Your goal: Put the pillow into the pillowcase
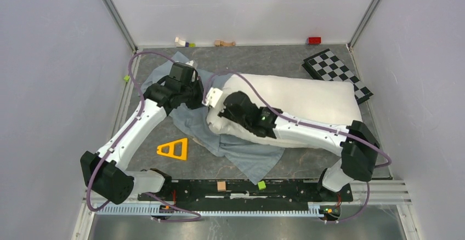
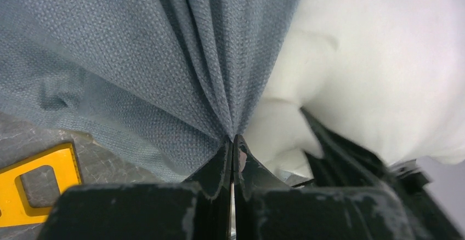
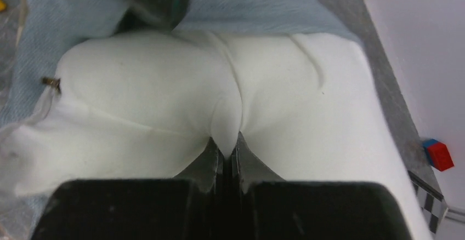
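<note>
The pillow (image 1: 307,100) is seen lying lengthwise across the far right part of the desk (image 1: 203,166), its left end resting on top of the pillowcase (image 1: 241,158), none of it shown to be inside. The pillowcase is spread flat and wrinkled under and to the left of that end, with a corner reaching toward the near edge. In the left wrist view, a gathered fold of the blue-grey pillowcase (image 2: 137,59) is pinched between the left fingers (image 2: 216,169), which are closed tight on it, with the pillow (image 2: 373,59) just beside on the right. In the right wrist view, a ridge of the white pillow (image 3: 164,103) is clamped between the right fingers (image 3: 249,169), likewise closed, and the pillowcase (image 3: 247,4) is visible beyond it. A yellow triangle (image 1: 174,149) lies on the desk near the pillowcase's left edge. A black-and-white checkered board (image 1: 335,70) lies at the far right corner, partly covered by the pillow. A red block (image 1: 315,40) sits at the back wall.
</note>
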Available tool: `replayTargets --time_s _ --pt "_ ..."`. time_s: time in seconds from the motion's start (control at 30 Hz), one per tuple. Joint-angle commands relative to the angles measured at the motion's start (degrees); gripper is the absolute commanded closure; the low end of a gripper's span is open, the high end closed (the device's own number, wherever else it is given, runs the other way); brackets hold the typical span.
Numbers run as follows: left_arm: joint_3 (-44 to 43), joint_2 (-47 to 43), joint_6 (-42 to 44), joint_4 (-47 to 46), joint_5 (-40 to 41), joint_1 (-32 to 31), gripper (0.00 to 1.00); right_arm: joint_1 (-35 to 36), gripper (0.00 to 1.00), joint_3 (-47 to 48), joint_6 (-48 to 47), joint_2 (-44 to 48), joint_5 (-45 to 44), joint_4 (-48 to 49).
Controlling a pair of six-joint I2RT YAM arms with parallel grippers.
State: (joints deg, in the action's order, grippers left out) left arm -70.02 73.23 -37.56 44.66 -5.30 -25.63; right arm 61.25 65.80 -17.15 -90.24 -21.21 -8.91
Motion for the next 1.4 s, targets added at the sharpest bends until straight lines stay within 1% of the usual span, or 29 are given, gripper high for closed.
replayTargets --time_s 0.0,0.07,0.13,0.27,0.43,0.53,0.57,0.63,0.7,0.73,0.77,0.8,0.83,0.87,0.9,0.93,1.0,1.07,1.2,1.23,1.3,1.37 --pt "-1.2 -2.9 3.8 5.4 -5.5 -2.5 0.98 -4.2 1.0 14.3 3.0 -1.7 -7.3 -5.0" --pt "-1.4 -4.5 3.3 6.4 -7.0 -3.2 0.98 -5.3 1.0 16.8 5.0 -5.4 -8.0 -6.2" --pt "-2.2 -6.5 2.5 7.9 -8.6 -3.3 0.98 -7.3 1.0 16.6 8.8 -8.0 -6.8 -5.6" --pt "-5.3 -10.6 -1.3 10.8 -11.8 -3.3 0.98 -9.1 1.0 10.2 16.2 -10.0 -6.0 0.9" --pt "-6.8 -14.8 -9.0 9.7 -15.5 -3.4 0.98 -9.2 1.0 8.2 26.0 -14.3 -10.5 1.4" --pt "-3.3 -16.2 -15.0 3.4 -15.5 -3.3 0.98 -9.0 1.0 4.9 30.8 -12.3 -7.3 4.9" --pt "-1.0 -16.1 -17.2 0.1 -16.0 -3.3 0.98 -8.6 1.0 3.3 32.0 -11.1 -6.0 6.6" --pt "3.9 -15.2 -22.2 -9.9 -17.8 -3.3 0.98 -8.1 1.0 1.1 33.8 -7.6 -2.8 10.2" --pt "6.3 -12.3 -24.1 -15.3 -16.1 -3.3 0.98 -8.0 1.0 -1.2 34.6 -3.8 0.9 13.3" --pt "6.7 -10.7 -23.9 -18.0 -15.5 -3.3 0.98 -8.0 0.97 -1.5 34.8 -1.9 2.1 13.6" --pt "6.8 -8.8 -23.6 -19.3 -14.5 -3.3 0.98 -8.1 0.9 -1.1 34.6 -0.6 2.7 12.8" --pt "6.5 -7.0 -22.9 -20.3 -13.9 -3.3 0.98 -8.1 0.82 -0.7 34.4 0.7 2.6 11.3" --pt "6.2 -5.0 -22.3 -21.8 -13.7 -3.2 0.98 -8.1 0.69 -0.2 34.1 2.1 2.3 9.8" --pt "5.8 -3.2 -21.9 -22.5 -13.5 -3.2 0.98 -8.1 0.59 0.1 33.8 3.1 1.6 9.1" --pt "5.2 -2.0 -21.6 -23.0 -12.5 -3.2 0.98 -8.1 0.49 0.2 33.6 4.5 0.5 6.4" --pt "5.1 -0.8 -21.4 -23.5 -11.7 -3.2 0.98 -8.0 0.42 -0.2 33.3 5.7 -0.4 5.4" --pt "4.3 1.1 -20.7 -23.4 -10.3 -3.2 0.98 -8.2 0.31 -1.0 31.9 8.4 -2.1 4.1" --pt "3.9 2.4 -20.1 -23.0 -9.4 -3.0 0.98 -8.1 0.23 -1.0 29.7 10.8 -3.8 2.2" --pt "3.7 3.6 -18.9 -22.1 -9.3 -3.0 0.98 -9.1 0.1 1.5 23.5 13.3 -7.6 -2.0" --pt "3.6 3.6 -18.5 -21.5 -9.2 -3.0 0.98 -10.7 0.07 3.0 22.3 12.8 -7.2 -3.0" --pt "4.0 3.3 -17.9 -20.5 -9.1 -3.0 0.98 -14.5 0.04 6.5 19.7 10.6 -3.7 -4.7" --pt "4.6 2.6 -16.8 -19.5 -8.6 -3.1 0.98 -16.6 0.02 9.3 15.7 7.2 -4.0 -4.5"
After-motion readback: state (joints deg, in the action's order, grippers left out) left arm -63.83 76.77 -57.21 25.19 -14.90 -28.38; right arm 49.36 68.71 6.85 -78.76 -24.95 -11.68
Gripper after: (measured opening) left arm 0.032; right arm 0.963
